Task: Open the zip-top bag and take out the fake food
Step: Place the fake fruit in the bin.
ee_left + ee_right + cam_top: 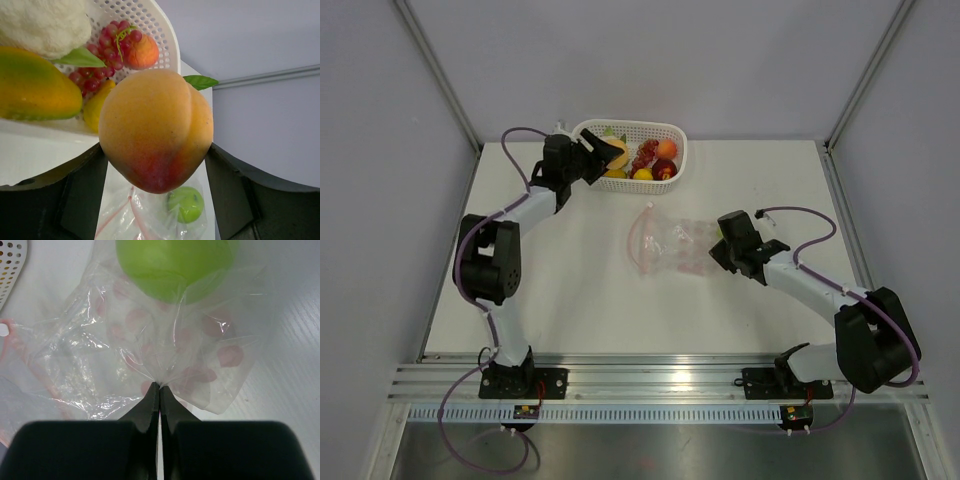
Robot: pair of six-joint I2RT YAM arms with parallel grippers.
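The clear zip-top bag [670, 245] with pink dots lies on the table, its pink zip strip [640, 238] to the left. A green apple [175, 260] is still inside it and also shows in the left wrist view [186, 204]. My right gripper [722, 247] is shut on a pinch of the bag's plastic [165, 355] at its right end. My left gripper [608, 153] is shut on a peach [156, 125] and holds it over the near left rim of the white basket [672, 135].
The basket [165, 30] holds a white cauliflower [45, 22], a green-yellow mango [35, 90], red grapes [107, 47], a small peach [142, 52] and a yellow piece [97, 105]. Grey walls stand close behind the basket.
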